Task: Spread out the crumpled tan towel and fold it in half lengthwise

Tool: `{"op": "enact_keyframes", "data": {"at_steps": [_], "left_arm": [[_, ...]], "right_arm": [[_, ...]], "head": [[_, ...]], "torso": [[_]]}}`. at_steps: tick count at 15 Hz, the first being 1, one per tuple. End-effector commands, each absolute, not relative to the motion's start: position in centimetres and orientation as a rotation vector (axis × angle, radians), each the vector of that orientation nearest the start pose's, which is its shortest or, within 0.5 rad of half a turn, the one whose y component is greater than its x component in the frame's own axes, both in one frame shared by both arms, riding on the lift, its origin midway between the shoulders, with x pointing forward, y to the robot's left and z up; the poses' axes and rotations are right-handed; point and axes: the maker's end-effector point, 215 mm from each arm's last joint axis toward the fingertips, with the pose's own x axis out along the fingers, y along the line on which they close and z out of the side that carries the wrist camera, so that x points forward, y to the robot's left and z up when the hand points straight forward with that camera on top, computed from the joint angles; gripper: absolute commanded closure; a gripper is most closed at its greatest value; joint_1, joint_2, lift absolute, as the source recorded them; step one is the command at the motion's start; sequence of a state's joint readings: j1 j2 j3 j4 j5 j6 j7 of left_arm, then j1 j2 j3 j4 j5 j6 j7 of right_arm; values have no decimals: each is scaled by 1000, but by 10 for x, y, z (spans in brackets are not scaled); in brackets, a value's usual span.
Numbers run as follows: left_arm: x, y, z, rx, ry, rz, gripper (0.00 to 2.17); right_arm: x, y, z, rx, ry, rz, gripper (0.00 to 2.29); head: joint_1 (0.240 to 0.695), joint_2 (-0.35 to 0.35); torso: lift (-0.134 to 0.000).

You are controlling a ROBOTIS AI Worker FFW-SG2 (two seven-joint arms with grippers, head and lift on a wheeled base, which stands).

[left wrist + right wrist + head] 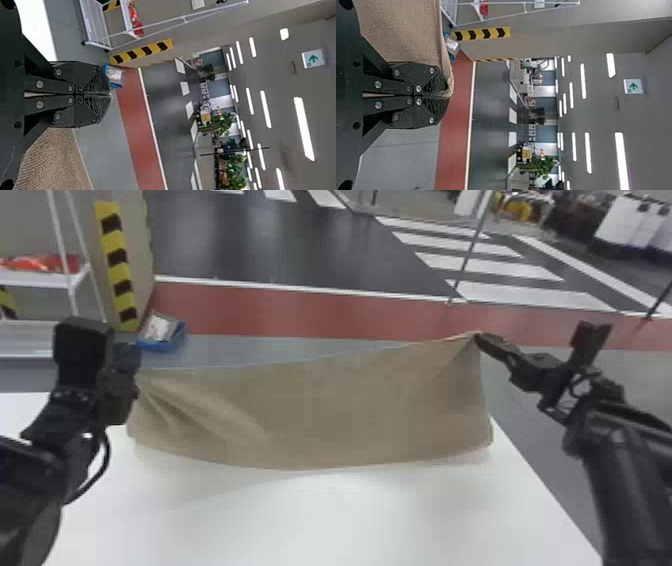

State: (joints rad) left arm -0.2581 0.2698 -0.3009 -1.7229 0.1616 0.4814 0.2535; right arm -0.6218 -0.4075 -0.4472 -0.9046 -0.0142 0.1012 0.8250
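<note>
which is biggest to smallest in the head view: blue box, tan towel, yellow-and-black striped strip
1. tan towel, by far the largest
2. yellow-and-black striped strip
3. blue box

Head view: looking from robot's head, forward toward 12 o'clock and down across white surface [330, 515]. Left wrist view: looking from close behind left pincer [127, 382], outward and up to ceiling lights [304, 128], turned on side. Right wrist view: likewise from close behind right pincer [480, 337]. Shared by all three: towel [320, 415] in head view's middle, blue box [162, 345] and striped strip [119, 270] toward its 10 o'clock, red floor band [300, 310] toward 12. Shared by wrist views: green sign [313, 58].
</note>
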Motion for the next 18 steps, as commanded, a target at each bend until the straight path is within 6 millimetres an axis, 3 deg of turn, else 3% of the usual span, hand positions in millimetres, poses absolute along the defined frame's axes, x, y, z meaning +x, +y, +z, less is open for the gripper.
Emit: {"op": "enact_keyframes", "data": {"at_steps": [1,2,3,6,8,11,12,14,16,18], "left_arm": [[676,203,-245,193,60,-6,1258],[678,202,-239,187,47,-8,1258],[673,201,-246,185,60,-10,1258],[627,196,-298,183,137,-20,1258],[587,189,-337,175,190,-34,1258],[554,185,-378,194,258,-32,1254],[548,182,-386,216,267,-38,1180],[538,181,-405,274,287,-55,586],[530,199,-415,298,288,-62,211],[524,232,-411,336,253,-44,167]], "right_arm": [[702,-495,-201,-6,-22,242,1511],[702,-495,-201,6,-26,242,1511],[696,-494,-215,13,-4,253,1511],[650,-482,-274,70,63,303,1511],[612,-479,-313,94,91,314,1511],[581,-486,-348,120,131,301,1511],[576,-485,-355,122,144,305,1511],[569,-484,-368,117,163,306,1511],[567,-486,-374,102,167,301,1511],[566,-488,-376,104,171,299,1511]], "head": [[532,-255],[492,-237],[477,-231],[475,-225],[542,-233],[648,-258],[671,-265],[695,-279],[695,-291],[695,-288]], "torso": [[-124],[-124],[-124],[-124],[-124],[-124],[-124],[-124],[-124],[-124]]}}
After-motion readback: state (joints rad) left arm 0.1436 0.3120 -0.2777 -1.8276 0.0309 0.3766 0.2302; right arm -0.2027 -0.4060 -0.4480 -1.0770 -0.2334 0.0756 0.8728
